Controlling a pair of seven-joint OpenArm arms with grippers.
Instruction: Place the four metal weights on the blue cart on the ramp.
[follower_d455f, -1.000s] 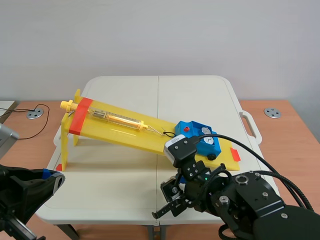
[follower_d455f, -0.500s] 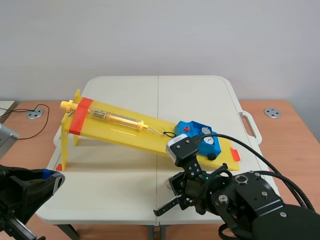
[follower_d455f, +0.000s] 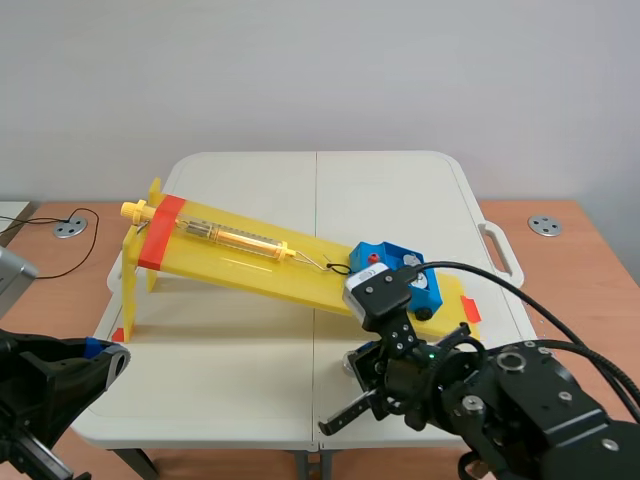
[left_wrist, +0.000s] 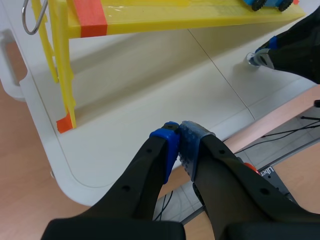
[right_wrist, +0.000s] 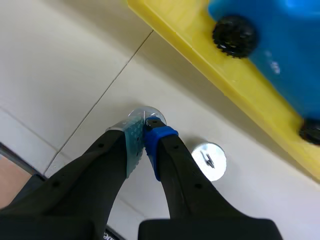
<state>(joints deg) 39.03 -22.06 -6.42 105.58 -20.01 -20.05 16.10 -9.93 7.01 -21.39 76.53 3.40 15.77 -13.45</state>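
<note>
We are pinching a round silver metal weight (right_wrist: 140, 113) off the white table (follower_d455f: 260, 180) in our closed right gripper (right_wrist: 145, 131), for lifting onto the blue wheeled cart (follower_d455f: 398, 272) on the yellow ramp (follower_d455f: 240, 262); our left gripper (left_wrist: 179, 131) is idling shut, empty.

The ramp (follower_d455f: 240, 262) is set on the table (follower_d455f: 400, 190). The cart (follower_d455f: 395, 270) is placed on the ramp's low end, the spring scale (follower_d455f: 235, 238) higher up it. Just before the ramp's low end, one weight (right_wrist: 138, 111) is pinched by the right gripper (right_wrist: 144, 136) and a second weight (right_wrist: 209, 161) is laid alongside.
</note>
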